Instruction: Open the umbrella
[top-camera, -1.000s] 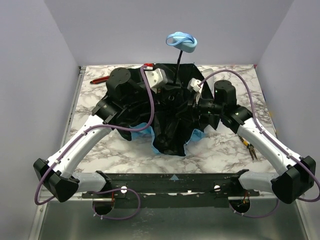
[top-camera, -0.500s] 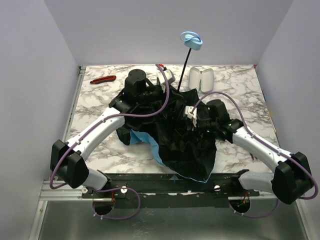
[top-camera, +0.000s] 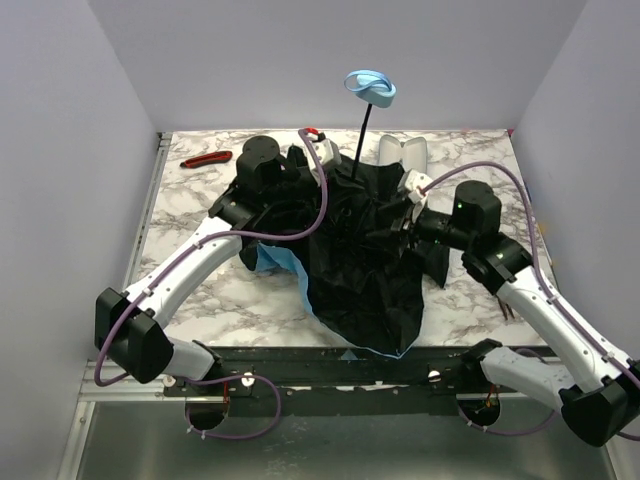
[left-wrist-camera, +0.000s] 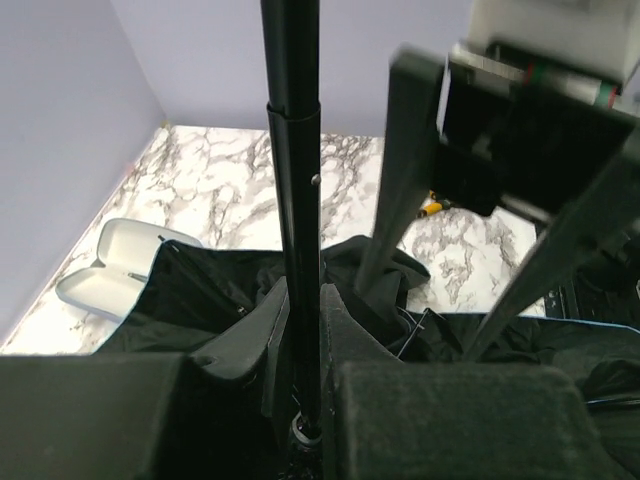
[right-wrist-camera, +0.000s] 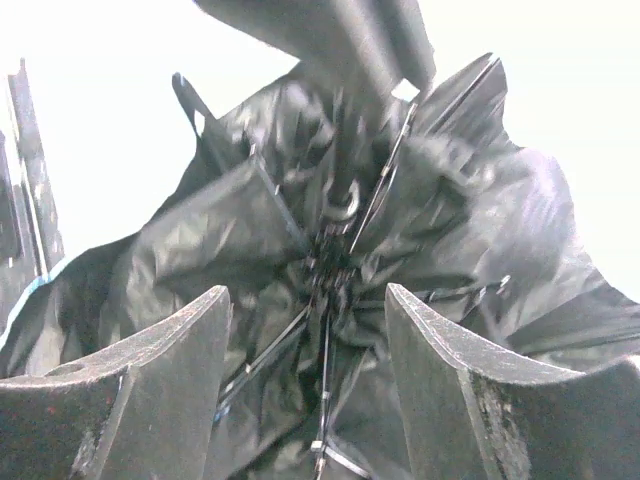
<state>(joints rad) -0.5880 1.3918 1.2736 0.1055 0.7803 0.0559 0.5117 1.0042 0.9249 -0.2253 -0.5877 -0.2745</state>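
The umbrella (top-camera: 360, 260) lies partly spread in the middle of the table with its black underside up. A strip of sky-blue canopy (top-camera: 275, 265) shows at its left edge. Its thin black shaft (top-camera: 362, 135) rises at the back to the blue handle with loop (top-camera: 370, 87). My left gripper (left-wrist-camera: 303, 300) is shut on the shaft (left-wrist-camera: 295, 200) low down, close to the hub. My right gripper (right-wrist-camera: 305, 310) is open just above the ribs (right-wrist-camera: 325, 260) and black fabric, holding nothing. In the top view it sits at the canopy's right side (top-camera: 408, 222).
An open white case (top-camera: 405, 152) lies at the back of the marble table, behind the canopy. A red and black tool (top-camera: 205, 158) lies at the back left. Pliers (top-camera: 505, 300) lie at the right edge, half hidden by my right arm. Lilac walls enclose three sides.
My right gripper has opened, let go of the umbrella and drawn back to the right. The canopy has shifted and spread, and the handle has swung slightly left. My left gripper still clamps the shaft.
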